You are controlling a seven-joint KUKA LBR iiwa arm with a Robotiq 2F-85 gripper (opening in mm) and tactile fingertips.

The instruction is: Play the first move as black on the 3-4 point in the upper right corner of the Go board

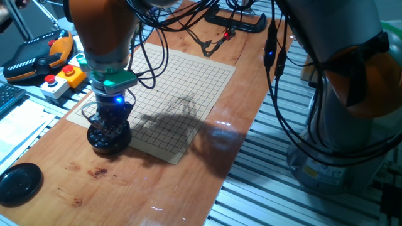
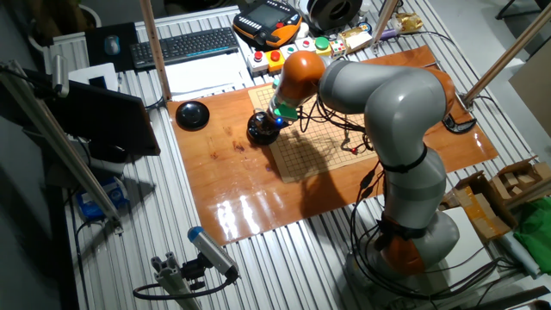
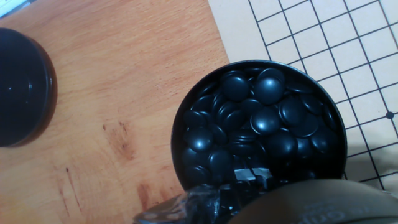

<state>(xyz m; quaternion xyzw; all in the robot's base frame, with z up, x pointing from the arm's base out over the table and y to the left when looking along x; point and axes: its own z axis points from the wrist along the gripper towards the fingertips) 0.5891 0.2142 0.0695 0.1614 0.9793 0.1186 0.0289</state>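
The gripper (image 1: 110, 125) (grip state hidden) hangs in the bowl (image 3: 258, 124) of jumbled black stones at the board's (image 1: 182, 81) near edge.

Glossy black stones (image 3: 261, 121) in black bowl (image 3: 180, 162), cream black-gridded board (image 1: 182, 94), reddish-brown wooden table (image 1: 157, 188).

Glossy black stones (image 3: 261, 121); varnished wooden table (image 3: 124, 93).
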